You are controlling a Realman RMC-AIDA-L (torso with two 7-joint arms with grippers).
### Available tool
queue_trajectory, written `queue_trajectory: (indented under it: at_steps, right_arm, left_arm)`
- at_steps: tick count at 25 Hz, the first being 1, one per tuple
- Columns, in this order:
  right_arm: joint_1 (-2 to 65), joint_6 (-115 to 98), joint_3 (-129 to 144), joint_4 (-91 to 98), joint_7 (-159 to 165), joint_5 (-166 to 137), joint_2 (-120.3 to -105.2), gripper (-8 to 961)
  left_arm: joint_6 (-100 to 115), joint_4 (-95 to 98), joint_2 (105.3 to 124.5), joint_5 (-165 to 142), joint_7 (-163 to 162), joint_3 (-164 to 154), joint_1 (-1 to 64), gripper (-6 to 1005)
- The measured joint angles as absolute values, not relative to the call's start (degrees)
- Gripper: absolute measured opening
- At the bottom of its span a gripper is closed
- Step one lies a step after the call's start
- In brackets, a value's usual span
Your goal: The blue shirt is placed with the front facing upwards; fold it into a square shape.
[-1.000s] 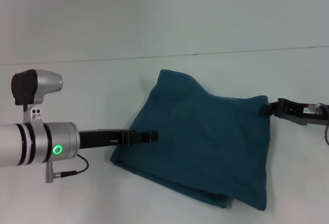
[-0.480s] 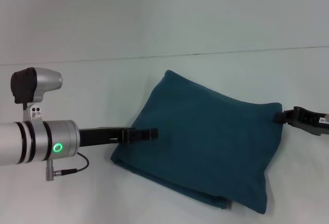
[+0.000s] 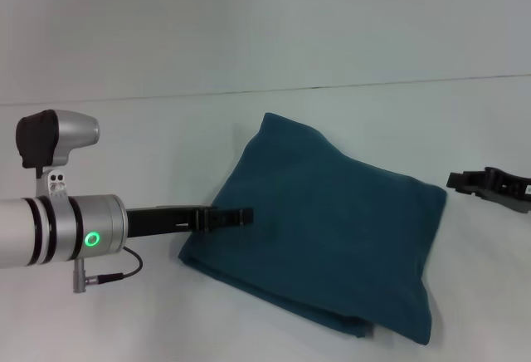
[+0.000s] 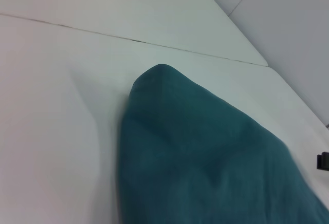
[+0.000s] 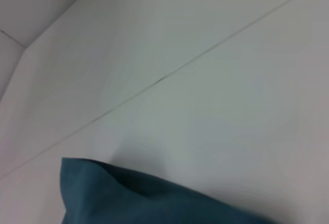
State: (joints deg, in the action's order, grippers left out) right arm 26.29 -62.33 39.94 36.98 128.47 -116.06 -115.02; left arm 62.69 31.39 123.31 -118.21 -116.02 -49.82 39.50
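The blue shirt point(image 3: 332, 229) lies folded into a rough, slightly skewed square on the white table, plain side up with no lettering showing. It also fills the left wrist view as the blue shirt point(image 4: 205, 167), and one corner shows in the right wrist view as the blue shirt point(image 5: 128, 198). My left gripper point(image 3: 245, 215) reaches in low from the left, its tip over the shirt's left edge. My right gripper point(image 3: 455, 181) sits just off the shirt's right corner, barely open, holding nothing and apart from the cloth.
White table point(image 3: 166, 129) all around, with a seam line point(image 3: 332, 86) running across the back. My left arm's silver wrist point(image 3: 75, 233) takes up the near left.
The right gripper pulled the shirt's right corner outward, then let it go. The corner has dropped flat and the gripper now sits apart from it. The left arm has not moved.
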Motion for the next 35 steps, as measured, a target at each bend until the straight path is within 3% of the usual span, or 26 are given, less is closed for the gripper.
queue_trajectory:
  at_steps: [5,10,16,22,29,35]
  right_arm:
    - [26.2,-67.3,34.7,37.1,123.1,-115.1,-114.75,170]
    - [26.1,-72.8,32.2,38.3,118.6,-110.2,-114.20,417]
    - [26.0,-77.6,30.8,38.7,113.7,-106.2,-113.67,573]
    - [26.6,-80.7,31.1,38.7,113.1,-106.3,-112.53,720]
    - [27.0,-82.1,31.3,38.7,112.4,-106.2,-112.23,910]
    - [26.9,-82.5,31.0,38.8,112.6,-106.2,-112.23,905]
  left_arm:
    - [63.9,33.5,123.54,-118.2,-116.4,-49.7,39.2,813]
    - [66.8,37.7,123.63,-116.5,-117.5,-49.7,38.3,813]
    - [67.5,38.7,122.47,-117.7,-119.8,-49.7,37.6,814]
    - [68.3,39.2,122.26,-121.9,-122.8,-49.7,37.0,813]
    - [68.4,39.3,122.25,-123.2,-123.8,-49.9,37.0,816]
    - [67.9,39.0,122.48,-124.1,-124.3,-50.6,37.3,821]
